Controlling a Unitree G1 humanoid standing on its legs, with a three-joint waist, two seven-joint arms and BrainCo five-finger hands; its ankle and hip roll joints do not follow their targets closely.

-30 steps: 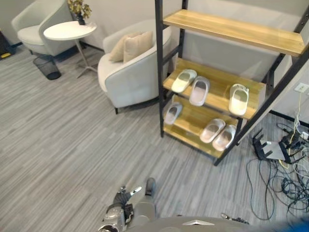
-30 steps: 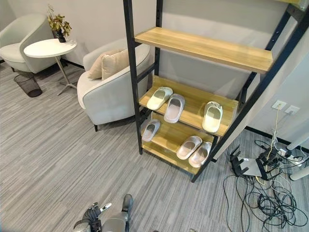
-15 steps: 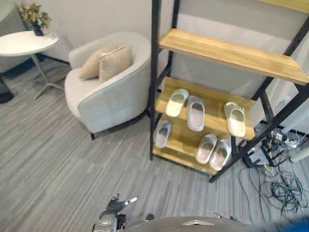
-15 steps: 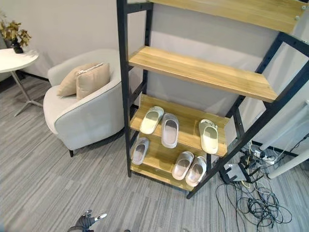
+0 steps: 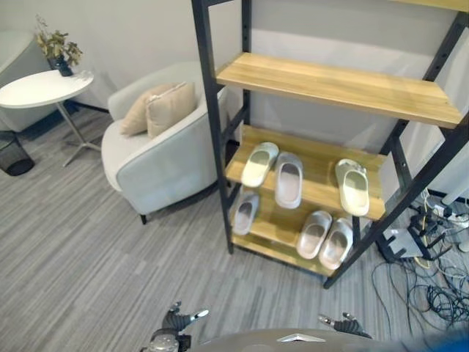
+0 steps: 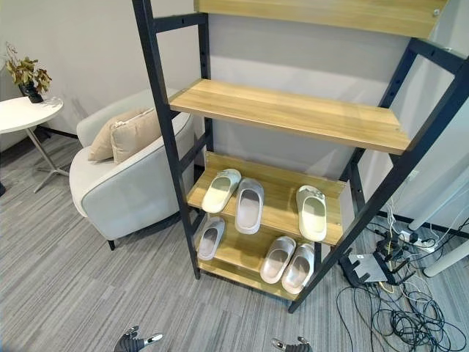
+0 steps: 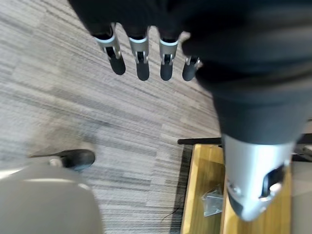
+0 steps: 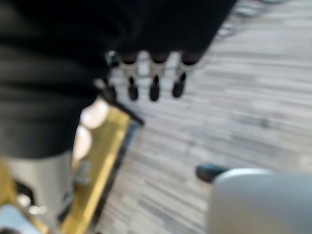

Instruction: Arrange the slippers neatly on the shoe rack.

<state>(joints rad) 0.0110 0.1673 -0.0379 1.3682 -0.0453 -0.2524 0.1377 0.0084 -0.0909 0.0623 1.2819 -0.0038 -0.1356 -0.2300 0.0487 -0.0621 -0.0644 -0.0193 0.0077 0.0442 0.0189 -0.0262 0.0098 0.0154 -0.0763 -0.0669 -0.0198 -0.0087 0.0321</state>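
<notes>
Hanging low with fingers straight and empty, the left hand point(image 5: 178, 320) and right hand point(image 5: 338, 323) sat well short of the pale foam slippers point(image 5: 290, 178) on the black-framed wooden shoe rack point(image 5: 331, 85), toes pointing away, roughly midway ahead.

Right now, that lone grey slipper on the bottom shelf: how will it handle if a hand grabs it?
The grey slipper looks like moulded foam: probably light and slightly springy. Flat sole on the shoe rack, so unlikely to roll; a push would likely slide it along the smooth wood.

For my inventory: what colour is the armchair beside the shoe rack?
The armchair is light grey, clearest in the left eye view.
</notes>
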